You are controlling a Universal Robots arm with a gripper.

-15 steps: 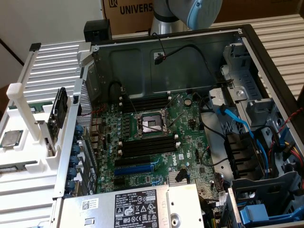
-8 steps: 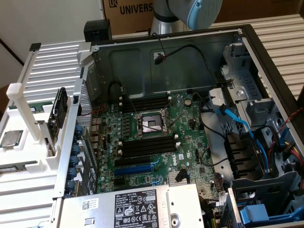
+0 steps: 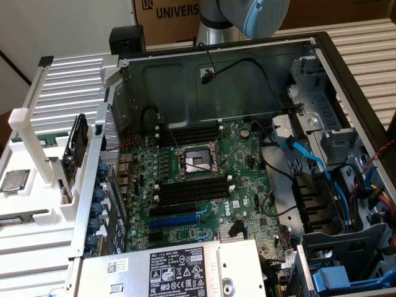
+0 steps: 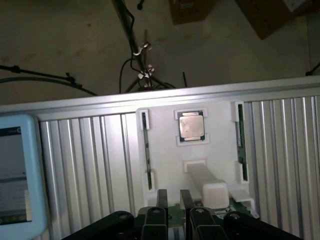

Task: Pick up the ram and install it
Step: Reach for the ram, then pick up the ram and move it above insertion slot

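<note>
Two rams (image 4: 240, 142) and one processor chip (image 4: 190, 125) sit in the white holder (image 4: 165, 150).

The tabletop (image 4: 85, 155) is ribbed bare metal with a dull silver sheen. The holder (image 4: 165, 150) on it is smooth, matt white plastic, and the processor (image 4: 191, 125) has a pale metal lid with a soft shine. The computer case (image 3: 179, 80) is unpainted grey sheet metal. The motherboard (image 3: 238, 185) is lacquered green, its memory slots (image 3: 189, 192) black plastic. My gripper (image 4: 173, 195) is matt black. The box (image 3: 170, 12) is plain brown cardboard.
</note>
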